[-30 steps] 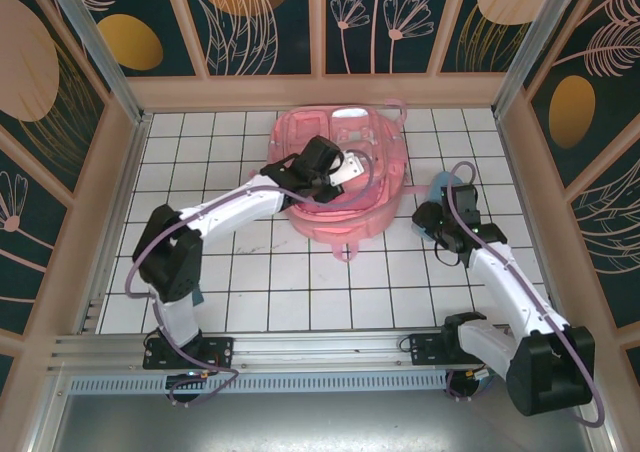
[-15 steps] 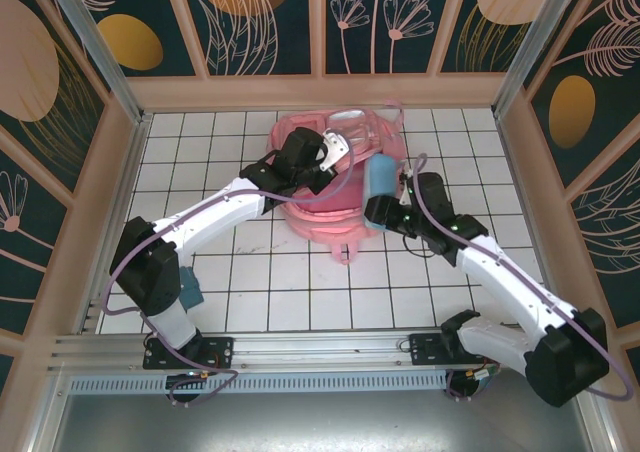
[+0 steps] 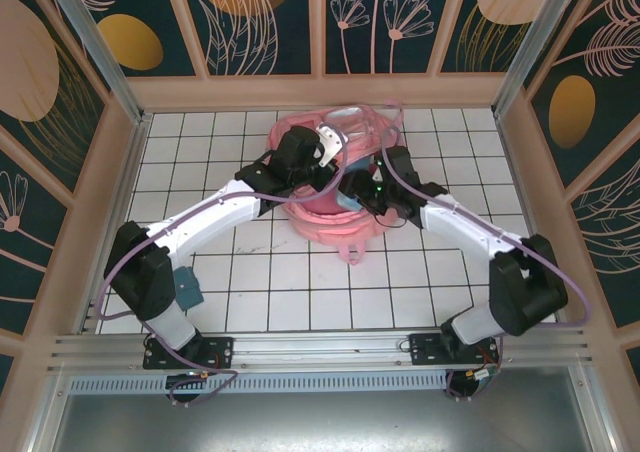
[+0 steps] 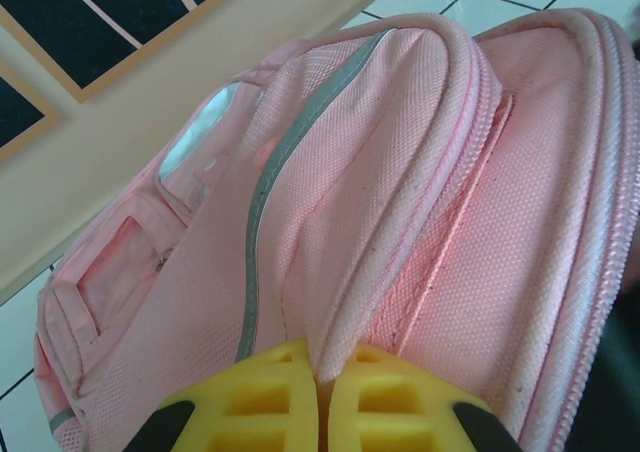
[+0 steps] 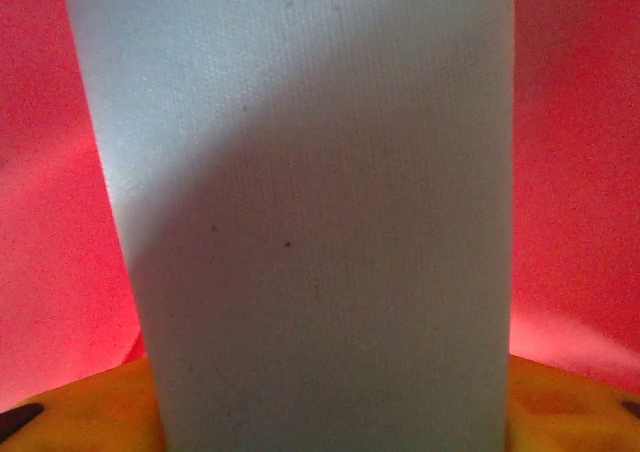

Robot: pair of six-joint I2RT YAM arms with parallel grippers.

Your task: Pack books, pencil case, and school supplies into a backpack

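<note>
At the far middle of the table [image 3: 250, 272] lies the pink backpack [image 3: 330, 230], which we judge to be soft and floppy. Its fabric folds wherever it is pulled, so the mouth will sag shut unless someone holds it. The best hold on it looks like the padded, zippered rim, where the cloth is doubled and will not slip.

In the left wrist view, the left gripper [image 4: 322, 372] has its yellow fingers pinched tight on such a fold of the backpack's rim, holding it up.

The blue-teal pencil case [image 3: 349, 200] sits at the backpack's opening, just beside the left gripper. We judge it light, soft and slightly squashy, and safest to take across its middle. The right gripper [image 3: 360, 194] is around it, half open and opening. In the right wrist view the pencil case [image 5: 300, 222] stands upright between the orange fingers, with pink lining glowing on both sides.

A second ago the right gripper was well apart from the backpack, at the right of the table, with the pencil case low there. Half a second ago it carried the pencil case upright beside the backpack's right edge. Now the pencil case is at the mouth, and the left arm has drawn the rim higher.
</note>
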